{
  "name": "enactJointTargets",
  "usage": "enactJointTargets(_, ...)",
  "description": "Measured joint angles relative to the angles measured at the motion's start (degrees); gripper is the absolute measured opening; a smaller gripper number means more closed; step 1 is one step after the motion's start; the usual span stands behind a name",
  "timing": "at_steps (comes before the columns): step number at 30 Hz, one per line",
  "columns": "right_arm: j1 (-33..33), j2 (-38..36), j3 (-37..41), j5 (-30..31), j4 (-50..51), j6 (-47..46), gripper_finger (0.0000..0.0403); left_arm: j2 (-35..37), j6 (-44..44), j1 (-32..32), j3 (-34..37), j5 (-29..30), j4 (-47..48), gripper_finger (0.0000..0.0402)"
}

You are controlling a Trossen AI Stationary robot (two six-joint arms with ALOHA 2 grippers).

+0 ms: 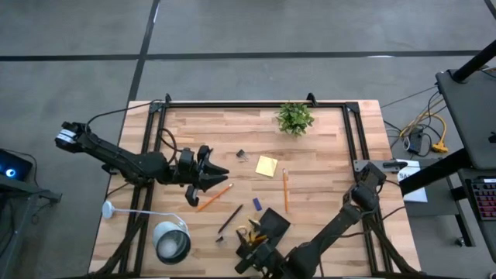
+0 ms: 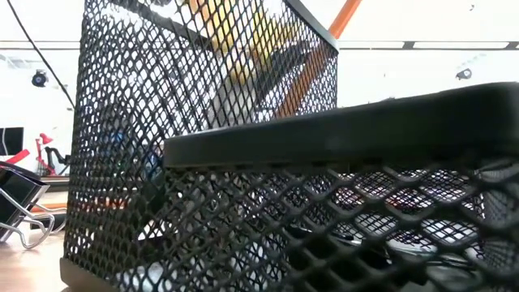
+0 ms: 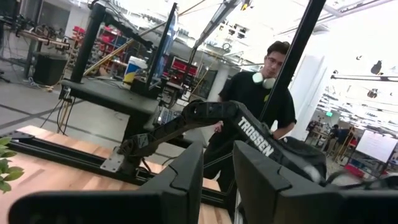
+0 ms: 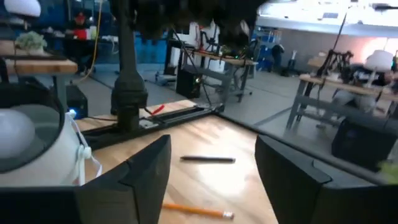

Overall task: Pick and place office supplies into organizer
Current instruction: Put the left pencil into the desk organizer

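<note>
The black mesh organizer (image 1: pixel 273 225) stands near the table's near edge and fills the low view (image 2: pixel 243 162). An orange pencil (image 2: pixel 345 20) sticks up from it. Yellow scissor handles (image 1: pixel 249 232) show at its left side. Loose on the wood lie two orange pencils (image 1: pixel 214 198) (image 1: pixel 285 191), a black pen (image 1: pixel 229 219), a yellow sticky-note pad (image 1: pixel 266 166), a binder clip (image 1: pixel 241 156) and a blue piece (image 1: pixel 256 204). My right gripper (image 1: pixel 249 257) hovers open just near-left of the organizer. My left gripper (image 1: pixel 217 175) hangs above the left pencil with a narrow gap and nothing between its fingers (image 3: pixel 186 180).
A round silver-white lamp (image 1: pixel 172 242) stands at the near left, close to my right gripper's line (image 4: pixel 31 143). A small green plant (image 1: pixel 294 118) sits at the far edge. A black frame (image 1: pixel 256 104) borders the table. A person (image 3: pixel 261 93) stands beyond the table's right side.
</note>
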State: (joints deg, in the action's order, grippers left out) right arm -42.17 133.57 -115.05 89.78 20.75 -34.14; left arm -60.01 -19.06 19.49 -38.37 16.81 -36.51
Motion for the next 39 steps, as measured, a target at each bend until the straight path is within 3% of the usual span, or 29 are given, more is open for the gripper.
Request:
enactJointTargets(8,0.90,-3.39,-11.23,0.07,4.67,13.13,0.0230,0.02,-0.06,0.00,-0.02,-0.06,-0.25,0.0073)
enactJointTargets(12,2.34,-8.78,-14.50,0.05,10.84,11.66,0.0230,0.02,-0.10,0.02,0.07,-0.19,-0.41,0.0073)
enactJointTargets(15,3.36,-12.16,-15.16,-1.47,20.16,3.44,0.0230,0.04,-0.10,0.02,0.04,-0.19,-0.56,0.0073)
enactJointTargets(19,6.33,-17.07,-15.03,-12.66,39.24,-19.74,0.0230,0.18,-0.10,0.02,0.04,-0.19,-0.81,0.0073)
enactJointTargets(22,10.49,-19.84,-15.14,-29.14,54.66,-38.11,0.0228,0.60,-0.10,0.02,0.07,-0.19,-0.58,0.0073)
enactJointTargets(24,12.60,-20.07,-14.78,-38.40,61.67,-45.27,0.0225,1.07,-0.14,0.02,0.07,-0.19,0.03,0.0073)
enactJointTargets(27,14.06,-19.71,-14.33,-45.41,67.21,-48.60,0.0221,2.30,-0.19,0.01,0.15,-0.17,1.65,0.0073)
enactJointTargets(33,15.30,-20.02,-12.87,-48.82,69.23,-46.85,0.0225,5.02,-7.43,-0.80,-0.22,-0.09,17.21,0.0073)
enactJointTargets(39,19.78,-20.92,-6.12,-61.92,69.27,-47.79,0.0246,6.58,-12.02,-1.30,0.29,-0.64,24.33,0.0073)
